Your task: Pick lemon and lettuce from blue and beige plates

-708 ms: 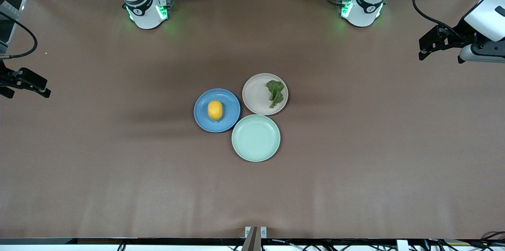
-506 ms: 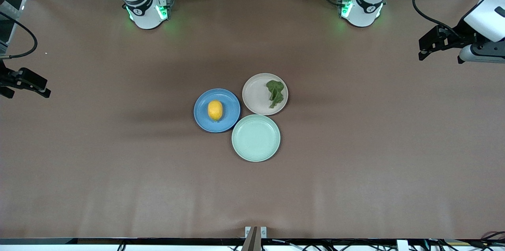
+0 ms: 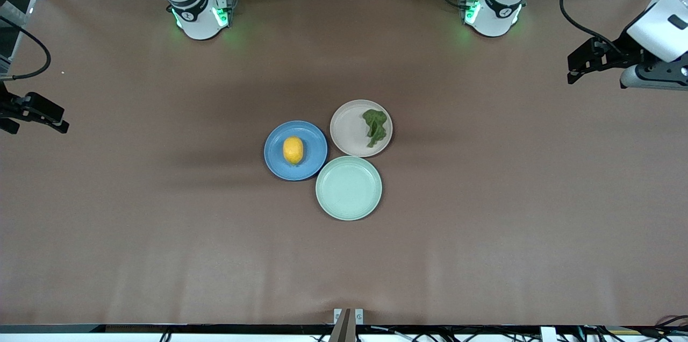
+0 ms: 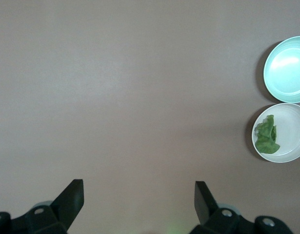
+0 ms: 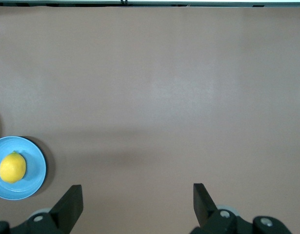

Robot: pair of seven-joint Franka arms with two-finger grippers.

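While both sets of jaws stand wide and empty, nothing of the task is done. The left gripper (image 3: 574, 65) hangs over the counter (image 3: 484, 213) at the left arm's end, the right gripper (image 3: 56, 121) over the right arm's end. Both are well apart from the plates at mid-counter. The lemon (image 3: 293, 150) lies on the blue plate (image 3: 317, 162); at that plate's two o'clock, the lettuce (image 3: 375, 126) lies on the beige plate (image 3: 346, 129). Both picks remain.

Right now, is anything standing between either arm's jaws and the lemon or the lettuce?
Nothing visible: bare table separates the open left gripper from the lettuce, and the open right gripper from the lemon.
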